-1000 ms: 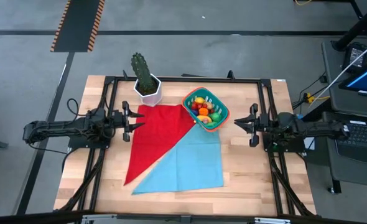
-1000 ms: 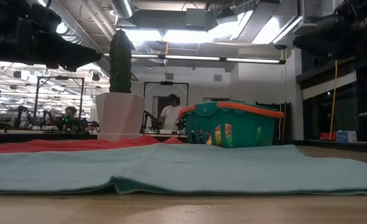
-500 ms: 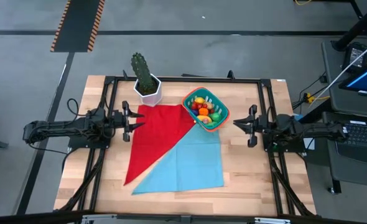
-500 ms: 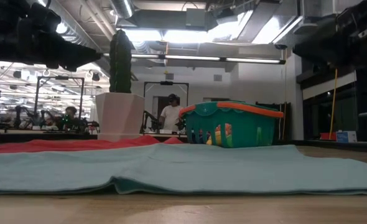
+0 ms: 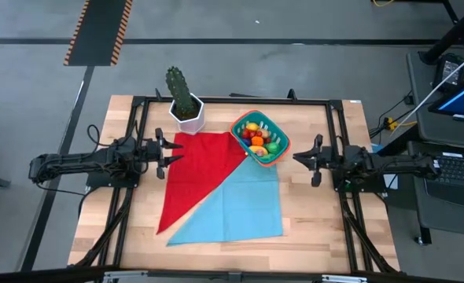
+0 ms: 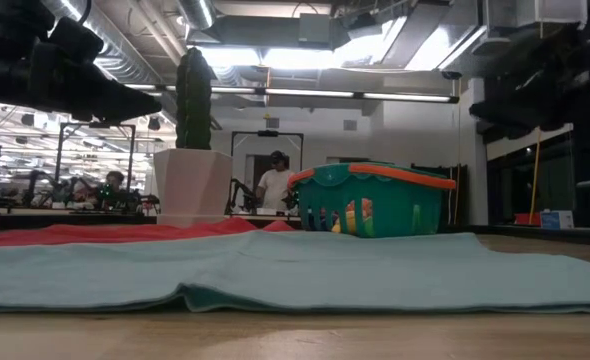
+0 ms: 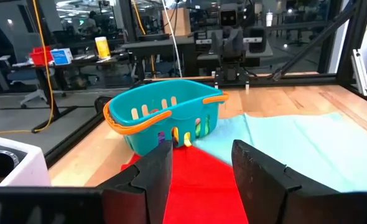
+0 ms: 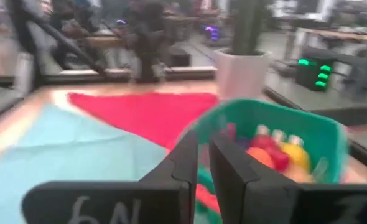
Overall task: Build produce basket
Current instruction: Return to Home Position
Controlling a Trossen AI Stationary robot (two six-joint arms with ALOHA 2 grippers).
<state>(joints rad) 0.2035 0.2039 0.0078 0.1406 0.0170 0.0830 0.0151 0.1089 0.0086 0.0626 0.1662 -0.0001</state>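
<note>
Wooden table point(image 5: 318, 228) bears cloths point(image 5: 204, 169) and the basket point(image 7: 171, 127) (a person point(image 6: 273, 185) stands beyond); left tool point(image 7: 202, 155) released, right tool point(image 8: 204, 146) clenched empty.

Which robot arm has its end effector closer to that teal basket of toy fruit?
Right. The right end effector is just to the right of the teal basket; the left end effector is across the red cloth, clearly farther off.

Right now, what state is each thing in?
basket: upright, filled
produce: in the basket, none loose
left gripper: open, empty, left of the red cloth
right gripper: nearly shut, empty, right of the basket
red cloth: spread flat
teal cloth: spread flat
cactus pot: upright
</note>
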